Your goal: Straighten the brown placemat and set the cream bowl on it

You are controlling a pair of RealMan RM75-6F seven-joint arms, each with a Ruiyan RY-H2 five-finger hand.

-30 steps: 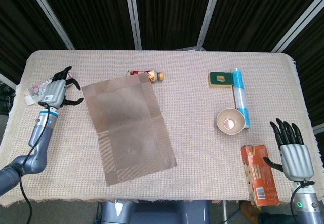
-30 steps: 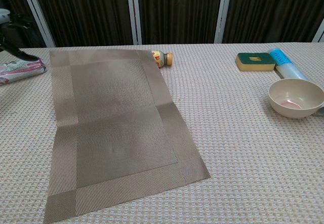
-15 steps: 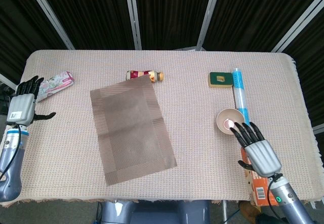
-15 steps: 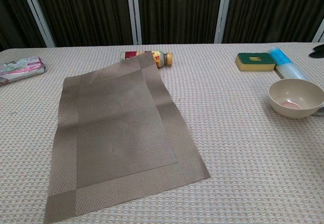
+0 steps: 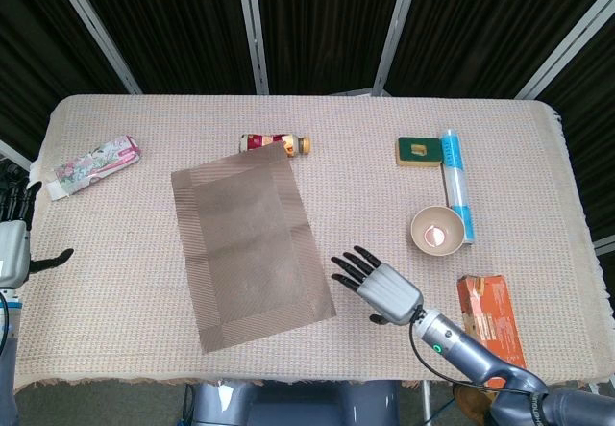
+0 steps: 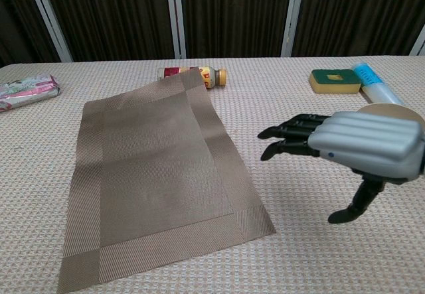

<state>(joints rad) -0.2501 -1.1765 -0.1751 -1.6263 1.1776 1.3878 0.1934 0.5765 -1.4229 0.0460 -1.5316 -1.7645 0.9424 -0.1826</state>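
Note:
The brown placemat (image 5: 253, 239) (image 6: 154, 171) lies askew on the table, its far corner propped on a small bottle (image 5: 276, 143) (image 6: 194, 74). The cream bowl (image 5: 438, 229) stands to the right of the mat; in the chest view only its rim (image 6: 388, 110) shows behind my right hand. My right hand (image 5: 378, 287) (image 6: 355, 147) hovers open, palm down, just off the mat's near right corner, fingers pointing at the mat, holding nothing. My left hand (image 5: 12, 243) is open at the table's far left edge, partly cut off.
A flowered packet (image 5: 92, 165) (image 6: 26, 89) lies far left. A green sponge (image 5: 418, 150) (image 6: 335, 79) and a blue-capped tube (image 5: 455, 179) (image 6: 376, 83) lie beyond the bowl. An orange carton (image 5: 493, 317) lies near the front right edge.
My right hand has swung left from beside the bowl to the mat's near right corner. My left hand has drawn back toward the left edge. The mat has not moved in the last half second.

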